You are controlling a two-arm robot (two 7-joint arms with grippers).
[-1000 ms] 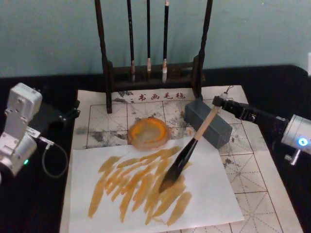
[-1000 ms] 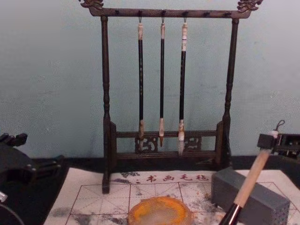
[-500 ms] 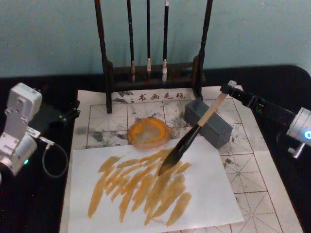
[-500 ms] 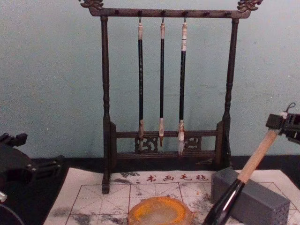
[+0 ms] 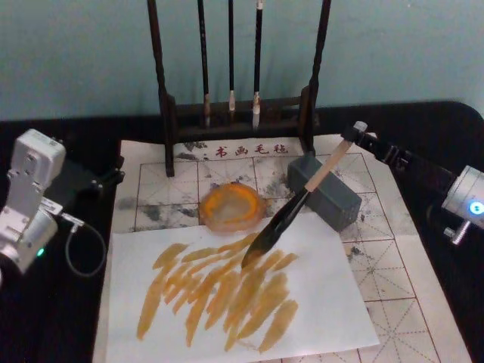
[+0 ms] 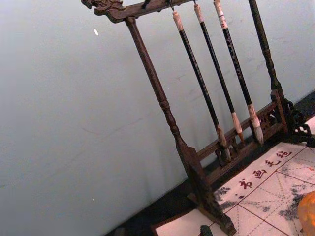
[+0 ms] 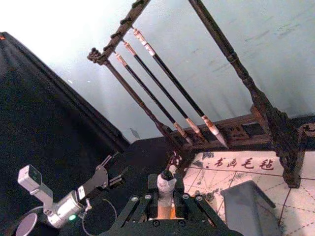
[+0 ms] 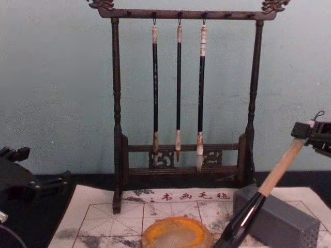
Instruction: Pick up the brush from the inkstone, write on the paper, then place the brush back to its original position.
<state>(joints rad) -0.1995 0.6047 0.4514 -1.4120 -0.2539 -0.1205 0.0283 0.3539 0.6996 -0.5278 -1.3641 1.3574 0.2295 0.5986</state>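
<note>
Brush (image 5: pixel 299 200) slants, bristles low over the stroked white sheet (image 5: pixel 333 302) on the paper (image 5: pixel 393 257), just beside the inkstone (image 5: pixel 231 206). Right tool (image 5: pixel 354 136) clamps its cap end, probably so the handle's length gives reach toward that inkstone. Left tool (image 5: pixel 106 178) idles at the worktop's left, grip unreadable.

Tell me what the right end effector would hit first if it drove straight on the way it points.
Probably the brush rack's left post, across the mat from the right end effector, which grips the brush; depth is unclear.
</note>
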